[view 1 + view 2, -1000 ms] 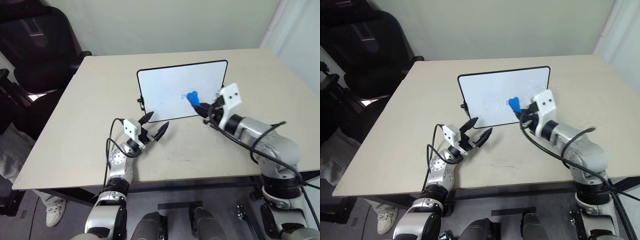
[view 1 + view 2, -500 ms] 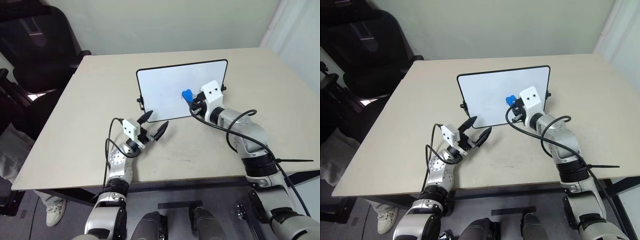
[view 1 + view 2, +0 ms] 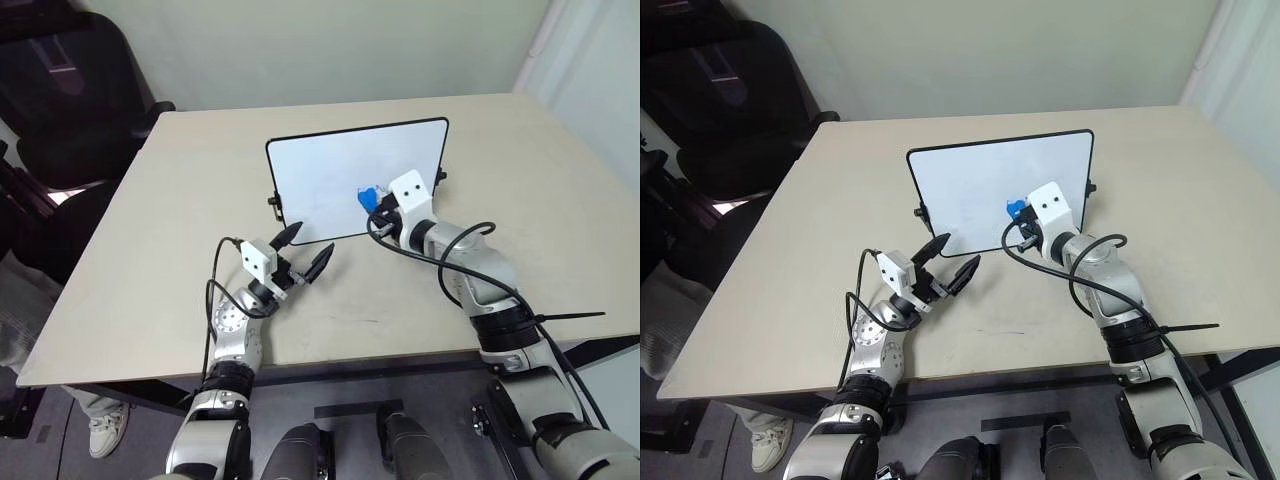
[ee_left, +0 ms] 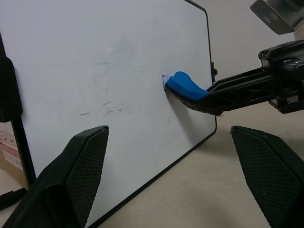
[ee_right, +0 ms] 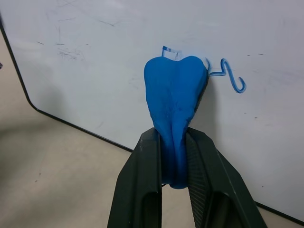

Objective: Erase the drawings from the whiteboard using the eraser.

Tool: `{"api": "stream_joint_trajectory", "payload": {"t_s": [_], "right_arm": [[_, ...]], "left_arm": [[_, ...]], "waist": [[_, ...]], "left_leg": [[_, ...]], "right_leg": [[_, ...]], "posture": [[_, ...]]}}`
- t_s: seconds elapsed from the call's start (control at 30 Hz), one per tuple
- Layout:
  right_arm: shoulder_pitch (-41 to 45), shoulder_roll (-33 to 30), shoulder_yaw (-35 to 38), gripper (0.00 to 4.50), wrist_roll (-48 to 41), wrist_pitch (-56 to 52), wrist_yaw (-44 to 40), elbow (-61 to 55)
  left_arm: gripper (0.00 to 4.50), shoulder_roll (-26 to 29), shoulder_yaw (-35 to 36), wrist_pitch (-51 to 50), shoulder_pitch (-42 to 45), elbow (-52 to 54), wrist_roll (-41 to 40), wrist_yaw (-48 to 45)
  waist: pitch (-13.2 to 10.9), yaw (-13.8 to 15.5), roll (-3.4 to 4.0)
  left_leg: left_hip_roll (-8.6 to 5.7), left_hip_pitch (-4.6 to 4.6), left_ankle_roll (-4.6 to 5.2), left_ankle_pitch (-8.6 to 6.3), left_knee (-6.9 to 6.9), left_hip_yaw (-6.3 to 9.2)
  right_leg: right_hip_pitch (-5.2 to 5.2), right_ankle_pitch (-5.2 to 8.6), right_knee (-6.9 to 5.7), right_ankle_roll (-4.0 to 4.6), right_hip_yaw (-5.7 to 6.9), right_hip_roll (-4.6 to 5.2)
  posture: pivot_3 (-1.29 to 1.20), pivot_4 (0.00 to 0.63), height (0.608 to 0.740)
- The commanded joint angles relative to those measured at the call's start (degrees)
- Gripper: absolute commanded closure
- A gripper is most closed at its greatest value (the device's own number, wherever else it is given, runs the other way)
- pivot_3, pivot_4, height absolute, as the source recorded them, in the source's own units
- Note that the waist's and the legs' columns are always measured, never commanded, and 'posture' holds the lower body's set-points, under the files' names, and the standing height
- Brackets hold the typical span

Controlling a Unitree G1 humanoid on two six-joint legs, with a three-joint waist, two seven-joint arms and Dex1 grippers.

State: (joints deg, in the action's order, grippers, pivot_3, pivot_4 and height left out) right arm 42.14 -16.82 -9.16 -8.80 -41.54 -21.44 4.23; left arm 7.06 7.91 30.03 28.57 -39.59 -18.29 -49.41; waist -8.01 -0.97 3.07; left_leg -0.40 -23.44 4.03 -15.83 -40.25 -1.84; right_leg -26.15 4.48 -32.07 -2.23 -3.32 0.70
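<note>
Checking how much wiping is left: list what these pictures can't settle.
- Drawings: the eraser in the right pincer covers the middle of them in the right wrist view.
- Eraser against whiteboard: touching or just off, too small in the head views.
- Board's back and stand: hidden by its own face.

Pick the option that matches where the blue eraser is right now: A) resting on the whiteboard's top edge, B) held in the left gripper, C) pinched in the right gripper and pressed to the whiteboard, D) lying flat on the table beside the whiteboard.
C: the right gripper is shut on the eraser, whose tip meets the whiteboard beside the leftover blue drawings.
</note>
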Motion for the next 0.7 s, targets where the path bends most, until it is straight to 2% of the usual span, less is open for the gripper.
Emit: {"api": "stream_joint_trajectory", "payload": {"t_s": [0.03,0.3,0.7], "right_arm": [[2.94,0.7,0.7,4.1,-0.02,0.45,-0.74,-2.59],[9.24,1.93,2.26,4.1,-0.99,-1.19,-0.57,-4.55],[1.46,1.05,-0.15,4.1,2.1,-0.27,-0.95,1.75]], "left_arm": [[0.0,-0.14,0.08,0.04,-1.42,0.66,-0.49,0.39],[0.0,-0.19,0.05,0.07,-1.64,0.98,-0.53,0.69],[0.0,-0.29,-0.07,0.16,-2.15,1.38,-0.48,1.14]], "waist": [[-0.01,-0.1,-0.01],[-0.01,-0.41,-0.01],[0.0,-0.37,-0.01]], "left_leg": [[0.0,-0.01,0.0,0.0,0.0,0.0],[0.01,-0.25,-0.02,0.04,-0.02,-0.03],[0.01,-0.24,-0.01,0.04,-0.08,-0.03]], "right_leg": [[-0.01,0.0,0.0,0.0,0.0,0.0],[-0.36,-0.08,-0.07,0.12,0.01,-0.02],[-0.31,-0.31,-0.08,0.49,0.01,0.01]], "posture": [[0.0,0.15,0.726],[0.0,0.15,0.726],[0.0,0.15,0.726]]}}
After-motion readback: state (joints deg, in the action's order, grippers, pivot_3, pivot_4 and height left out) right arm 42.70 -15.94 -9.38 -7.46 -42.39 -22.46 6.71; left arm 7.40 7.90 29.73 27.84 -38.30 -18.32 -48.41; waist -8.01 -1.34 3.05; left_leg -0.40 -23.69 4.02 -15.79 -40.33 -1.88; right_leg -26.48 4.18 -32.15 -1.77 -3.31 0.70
